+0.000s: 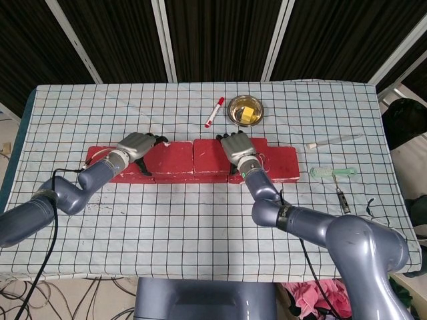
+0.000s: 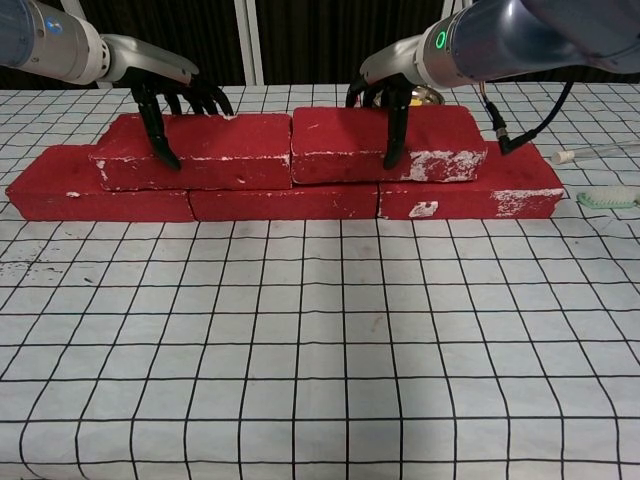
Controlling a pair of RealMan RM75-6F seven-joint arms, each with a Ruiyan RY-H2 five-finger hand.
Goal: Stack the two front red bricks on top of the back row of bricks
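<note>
Stacking: nearly done. Left brick [image 2: 195, 150] and right brick [image 2: 388, 143] are sitting end to end on the bottom row [image 2: 283, 202]. Left hand [image 2: 170, 95] and right hand [image 2: 392, 92] are each gripping their brick; releasing and withdrawing are apparently all that is remaining.

hidden: back faces of top bricks [image 2: 290, 145] behind hands; cut off: toothbrush [image 2: 610, 197] at chest view's right edge
</note>
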